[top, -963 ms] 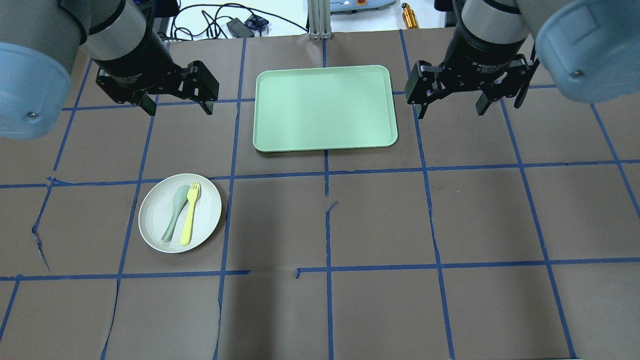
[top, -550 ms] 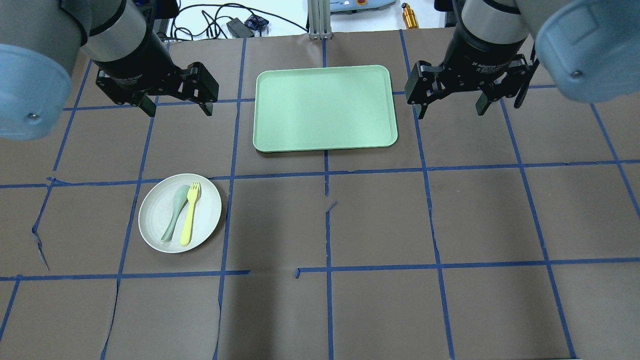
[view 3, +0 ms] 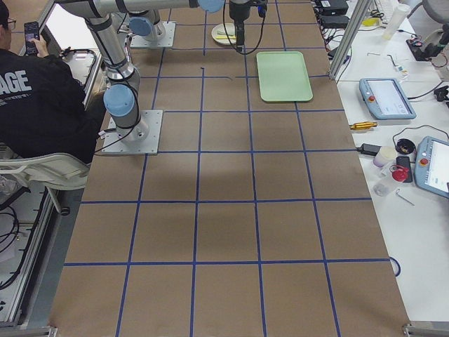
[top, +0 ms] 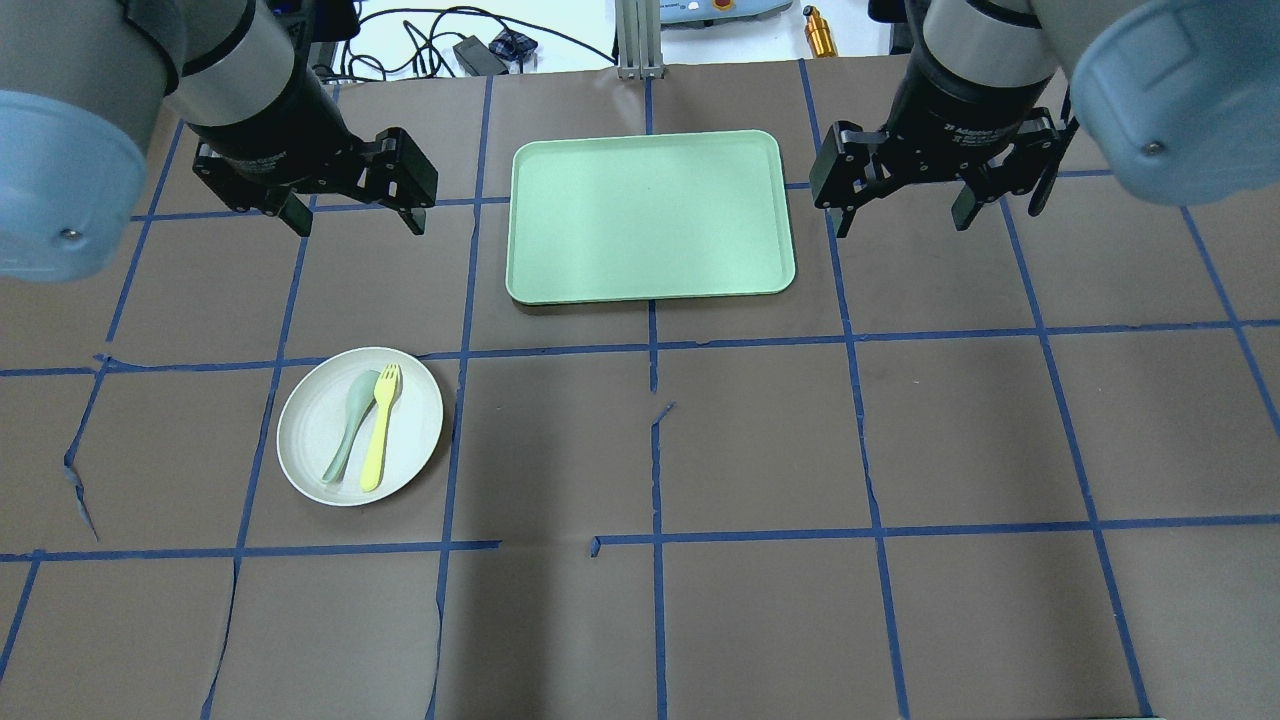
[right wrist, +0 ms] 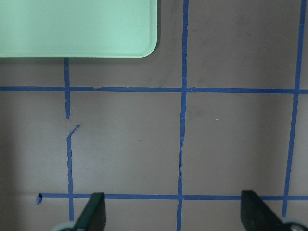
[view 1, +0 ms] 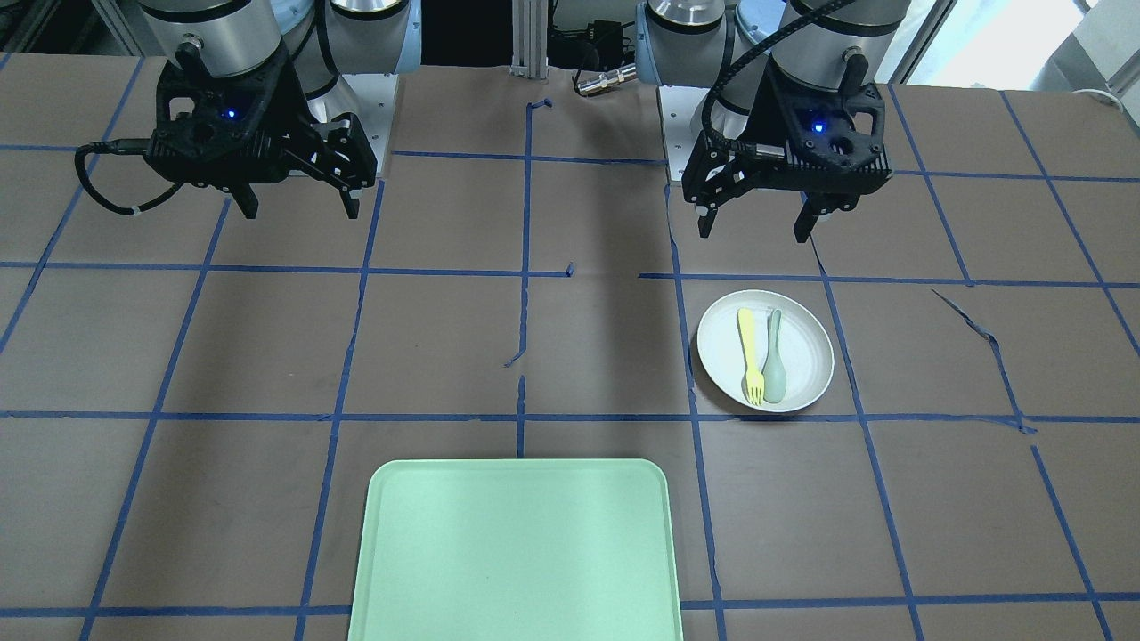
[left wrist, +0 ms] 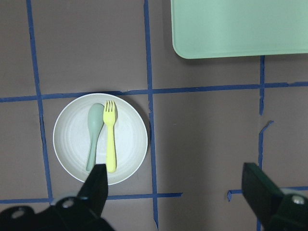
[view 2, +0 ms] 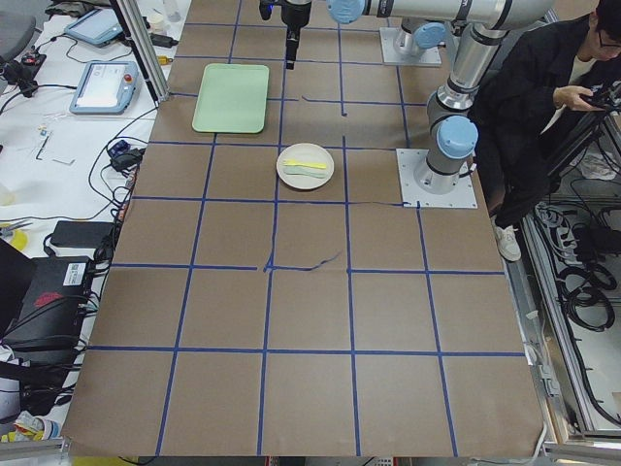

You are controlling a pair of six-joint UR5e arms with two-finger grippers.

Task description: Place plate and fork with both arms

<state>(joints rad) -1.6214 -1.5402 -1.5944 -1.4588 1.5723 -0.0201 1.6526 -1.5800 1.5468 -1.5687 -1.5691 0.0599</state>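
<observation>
Left gripper (top: 357,222) shifted slightly, spoon (top: 348,426) beside fork (top: 380,430) on plate (top: 424,420), tray (top: 650,215) apart

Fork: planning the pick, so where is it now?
Overhead view, left half: the fork lies on the plate, just right of the spoon.

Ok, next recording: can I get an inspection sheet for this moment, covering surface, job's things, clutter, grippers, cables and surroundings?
Surface: table covered in brown paper with a blue tape grid; tape torn in places.
Job's things: plate on the robot's left side; fork lies in it.
Clutter: spoon in the plate beside the fork; green tray at the far centre.
Grippers: left gripper open, above the table, holding nothing; right gripper the same.
Cables: cable loops from the right wrist, off the table.
Surroundings: person seated behind the robot; pendants on the side bench.
</observation>
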